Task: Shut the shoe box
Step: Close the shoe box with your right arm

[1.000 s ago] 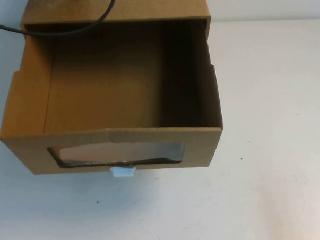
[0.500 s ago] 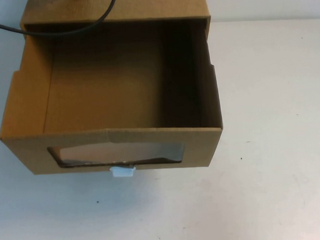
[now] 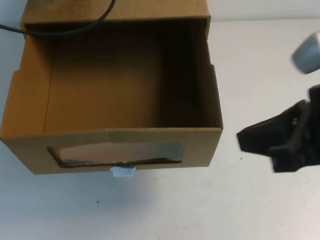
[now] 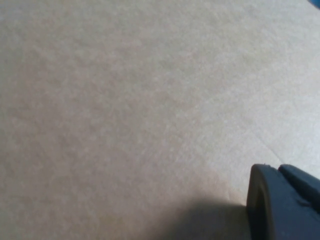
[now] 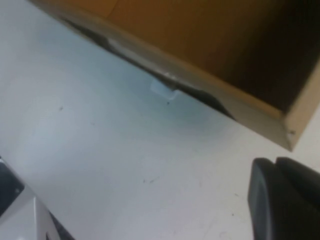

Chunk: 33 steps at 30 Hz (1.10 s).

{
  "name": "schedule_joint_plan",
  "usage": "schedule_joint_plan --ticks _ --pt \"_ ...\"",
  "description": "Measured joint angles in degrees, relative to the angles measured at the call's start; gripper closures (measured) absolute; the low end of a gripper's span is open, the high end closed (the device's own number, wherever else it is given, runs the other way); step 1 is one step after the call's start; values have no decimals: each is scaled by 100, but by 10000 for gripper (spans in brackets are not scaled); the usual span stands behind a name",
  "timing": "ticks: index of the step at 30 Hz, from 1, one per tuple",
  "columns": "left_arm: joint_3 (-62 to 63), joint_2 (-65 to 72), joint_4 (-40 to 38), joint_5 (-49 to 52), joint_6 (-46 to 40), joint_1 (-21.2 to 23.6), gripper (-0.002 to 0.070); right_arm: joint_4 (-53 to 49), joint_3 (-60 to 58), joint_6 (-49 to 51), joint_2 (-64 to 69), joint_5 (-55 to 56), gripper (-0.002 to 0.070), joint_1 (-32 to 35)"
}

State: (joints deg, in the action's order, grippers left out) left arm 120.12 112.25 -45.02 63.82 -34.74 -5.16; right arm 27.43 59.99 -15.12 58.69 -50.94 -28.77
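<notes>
The brown cardboard shoe box [image 3: 112, 137] stands open on the white table, empty inside, with a window and a small white tab [image 3: 122, 171] in its front wall. Its outer sleeve [image 3: 144, 5] stands back at the far side. My right gripper [image 3: 240, 139] is shut and empty, just right of the box's front right corner, apart from it. The right wrist view shows its fingertips [image 5: 277, 161] over the table near the box's front wall [image 5: 235, 102] and the tab [image 5: 164, 90]. My left gripper [image 4: 277, 167] is out of the high view; it is shut, close against plain cardboard [image 4: 125, 100].
A black cable [image 3: 66, 29] runs across the box's far edge and outer sleeve. White table [image 3: 169, 210] lies in front of and to the right of the box.
My right arm has come in from the right edge and moved left toward the box's front right corner. The box has not moved.
</notes>
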Motion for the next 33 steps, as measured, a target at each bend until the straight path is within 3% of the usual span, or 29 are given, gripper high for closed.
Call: schedule_joint_plan --ticks 5,9,22,33 --pt "0 13 -22 13 0 0 678 -1294 393 1126 692 439 687 -1666" --pt "0 13 -29 17 0 0 678 -1765 759 1560 1328 743 687 -2303" --pt "0 13 -34 17 0 0 677 -2161 1900 1688 2675 914 687 -2381" --pt "0 13 -34 26 0 0 678 -2161 2536 1688 3135 1187 687 -1884"
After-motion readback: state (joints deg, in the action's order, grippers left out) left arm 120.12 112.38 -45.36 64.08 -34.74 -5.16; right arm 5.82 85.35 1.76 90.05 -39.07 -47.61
